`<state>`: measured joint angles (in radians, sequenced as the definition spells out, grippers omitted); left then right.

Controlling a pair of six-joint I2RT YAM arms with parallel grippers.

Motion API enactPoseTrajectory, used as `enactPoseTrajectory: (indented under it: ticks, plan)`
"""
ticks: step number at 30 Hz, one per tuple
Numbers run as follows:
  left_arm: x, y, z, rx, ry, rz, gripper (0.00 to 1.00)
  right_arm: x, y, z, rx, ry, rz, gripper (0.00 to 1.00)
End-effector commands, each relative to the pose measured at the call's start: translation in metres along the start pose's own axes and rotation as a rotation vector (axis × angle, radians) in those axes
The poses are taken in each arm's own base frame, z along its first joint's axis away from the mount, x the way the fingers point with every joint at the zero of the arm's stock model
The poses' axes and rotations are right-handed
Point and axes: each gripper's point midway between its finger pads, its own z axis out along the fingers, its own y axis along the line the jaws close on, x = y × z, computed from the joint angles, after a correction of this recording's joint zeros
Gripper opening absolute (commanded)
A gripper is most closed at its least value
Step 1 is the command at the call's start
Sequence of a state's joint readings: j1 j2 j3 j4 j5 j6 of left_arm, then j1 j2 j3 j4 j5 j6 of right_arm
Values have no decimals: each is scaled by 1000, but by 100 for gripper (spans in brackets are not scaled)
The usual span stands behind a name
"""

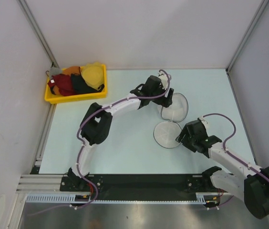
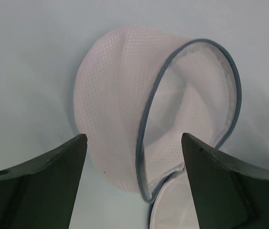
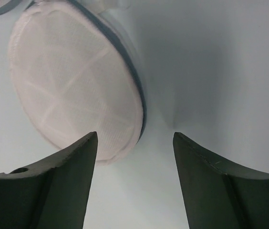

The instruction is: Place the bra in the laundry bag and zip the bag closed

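The laundry bag lies open on the table as two round white mesh halves with dark rims, a far half (image 1: 174, 107) and a near half (image 1: 167, 134). My left gripper (image 1: 167, 99) hangs open over the far half's left rim. In the left wrist view that half (image 2: 110, 95) stands tilted, and the open gripper (image 2: 133, 143) straddles its blue-grey rim without touching it. My right gripper (image 1: 179, 139) sits open at the near half's right edge. In the right wrist view that half (image 3: 72, 81) lies just left of the empty gripper (image 3: 134, 136). Coloured bra-like garments (image 1: 79, 81) are piled at the far left.
A yellow plastic bin (image 1: 74, 98) at the table's far left corner holds the garment pile, with a yellow piece (image 1: 93, 75) on top. White walls and metal frame posts close in the table on three sides. A black rail (image 1: 139, 181) carries both arm bases.
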<state>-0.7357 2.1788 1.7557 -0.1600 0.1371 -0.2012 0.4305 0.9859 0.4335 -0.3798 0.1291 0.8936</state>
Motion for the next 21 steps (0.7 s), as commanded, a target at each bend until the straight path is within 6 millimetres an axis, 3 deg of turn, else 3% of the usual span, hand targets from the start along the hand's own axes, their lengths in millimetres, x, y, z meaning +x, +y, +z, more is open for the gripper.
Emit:
enactPoseTrajectory:
  ticks: [1, 2, 5, 6, 8, 10, 11, 12, 13, 14, 16, 17, 18, 20, 21]
  plan:
    - [-23, -2, 16, -34, -24, 70, 81, -18, 5, 8, 67, -86, 5, 68]
    - [-23, 1, 18, -48, -18, 68, 74, -17, 6, 9, 79, -95, -7, 67]
    - [-26, 5, 18, -82, -5, 57, 36, -18, 7, 16, 105, -105, -20, 59]
    - [-23, 5, 15, -86, 8, 43, 28, -15, 8, 19, 110, -101, -34, 54]
    - [-36, 1, -1, -94, -22, 30, 18, -13, 9, 25, 122, -101, -43, 43]
    - [-31, 1, -12, -106, -19, 14, 15, -10, 12, 30, 128, -106, -45, 30]
    - [-44, -5, -27, -102, -50, 9, 10, -8, 9, 34, 152, -102, -50, 24]
    - [-36, -4, -31, -104, -31, 2, 7, -6, 10, 35, 156, -104, -47, 13]
    - [-38, -5, -38, -106, -36, -2, 4, -9, 8, 36, 177, -124, -52, 8]
    - [-49, -11, -54, -101, -63, -6, 0, -12, 12, 35, 178, -137, -58, 3]
    - [-41, -1, -70, -171, -58, -11, 0, -19, 10, 29, 202, -156, -116, 0]
    - [-57, -3, -94, -184, -103, -12, 0, -30, 19, 22, 198, -184, -129, 0]
    - [-46, 9, -102, -243, -92, -15, 0, -39, 22, 11, 193, -207, -178, 0]
    - [-51, 15, -127, -291, -126, -13, 0, -52, 19, -8, 222, -246, -241, 0]
    - [-53, 25, -153, -368, -152, -18, 0, -66, 28, -25, 190, -294, -247, 0]
